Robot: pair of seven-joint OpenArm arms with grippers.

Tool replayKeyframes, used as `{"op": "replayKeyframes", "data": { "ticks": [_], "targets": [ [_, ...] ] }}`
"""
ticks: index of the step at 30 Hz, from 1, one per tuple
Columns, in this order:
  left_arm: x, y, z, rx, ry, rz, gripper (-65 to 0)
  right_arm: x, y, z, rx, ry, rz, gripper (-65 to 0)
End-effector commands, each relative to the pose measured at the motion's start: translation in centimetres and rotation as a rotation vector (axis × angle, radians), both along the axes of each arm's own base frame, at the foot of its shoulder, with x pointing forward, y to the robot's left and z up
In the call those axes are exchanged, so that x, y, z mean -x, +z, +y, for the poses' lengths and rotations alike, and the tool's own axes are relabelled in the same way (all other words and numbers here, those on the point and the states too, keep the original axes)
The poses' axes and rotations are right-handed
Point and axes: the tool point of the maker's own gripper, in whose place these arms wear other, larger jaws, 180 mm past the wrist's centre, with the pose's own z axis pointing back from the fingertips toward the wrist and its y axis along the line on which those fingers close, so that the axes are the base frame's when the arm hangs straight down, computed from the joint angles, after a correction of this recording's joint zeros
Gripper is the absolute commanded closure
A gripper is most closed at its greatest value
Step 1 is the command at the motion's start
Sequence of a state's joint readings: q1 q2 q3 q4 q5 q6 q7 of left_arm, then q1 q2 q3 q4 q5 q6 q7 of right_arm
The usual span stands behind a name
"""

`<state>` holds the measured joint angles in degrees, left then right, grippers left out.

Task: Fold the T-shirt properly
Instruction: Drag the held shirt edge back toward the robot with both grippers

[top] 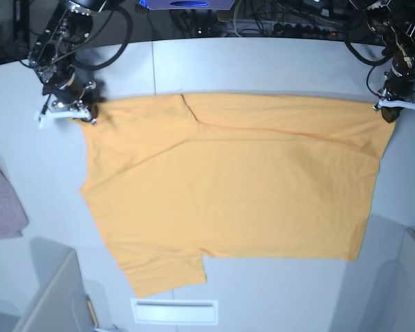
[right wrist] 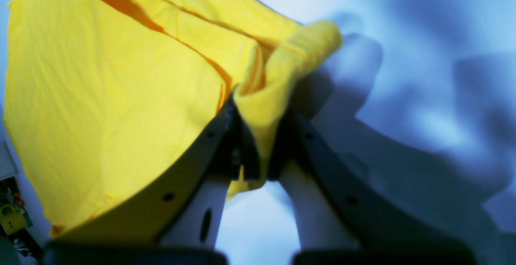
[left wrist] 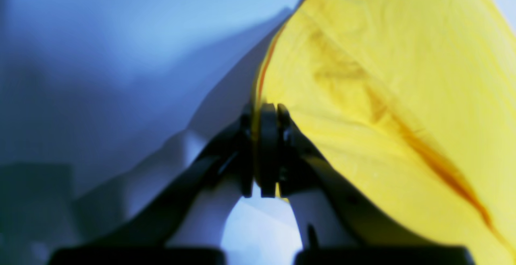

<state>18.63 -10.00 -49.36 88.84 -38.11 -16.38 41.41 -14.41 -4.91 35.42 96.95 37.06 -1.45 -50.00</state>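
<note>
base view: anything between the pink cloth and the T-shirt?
Nothing: bare table separates the pink cloth from the T-shirt, seen in the base view.

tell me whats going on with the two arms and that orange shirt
A two-armed robot is working on folding the T-shirt, which lies spread on the white table. The left gripper and right gripper are each shut on a far corner of it, the fabric pinched between the jaws. A small pink cloth lies apart, untouched.
</note>
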Motion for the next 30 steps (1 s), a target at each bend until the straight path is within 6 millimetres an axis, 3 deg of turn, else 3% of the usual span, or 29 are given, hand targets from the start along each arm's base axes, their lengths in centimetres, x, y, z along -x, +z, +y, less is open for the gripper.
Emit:
{"op": "replayKeyframes", "data": {
  "ticks": [1, 11, 19, 24, 30],
  "targets": [
    [-0.1, 1.5, 0.7, -0.044, 0.005, -0.037, 0.0, -0.2, 1.2, -1.2, 0.041, -0.013, -0.031, 0.0],
    [3.5, 1.7, -1.7, -0.062, -0.023, 0.014, 0.0, 4.2, 1.3, -1.5, 0.081, 0.010, 0.041, 0.0],
    [5.5, 2.1, -1.8, -0.092, -0.042, 0.057, 0.0, 7.3, 0.4, -2.1, 0.089, 0.000, 0.110, 0.0],
    [7.0, 2.7, -0.3, -0.115, 0.013, 0.064, 0.0, 7.8, 0.2, -2.1, 0.089, 0.001, 0.121, 0.0],
    [8.5, 2.3, -0.2, -0.115, 0.015, 0.102, 0.0, 7.7, 0.2, -2.0, 0.088, 0.005, 0.121, 0.0]
  ]
}}
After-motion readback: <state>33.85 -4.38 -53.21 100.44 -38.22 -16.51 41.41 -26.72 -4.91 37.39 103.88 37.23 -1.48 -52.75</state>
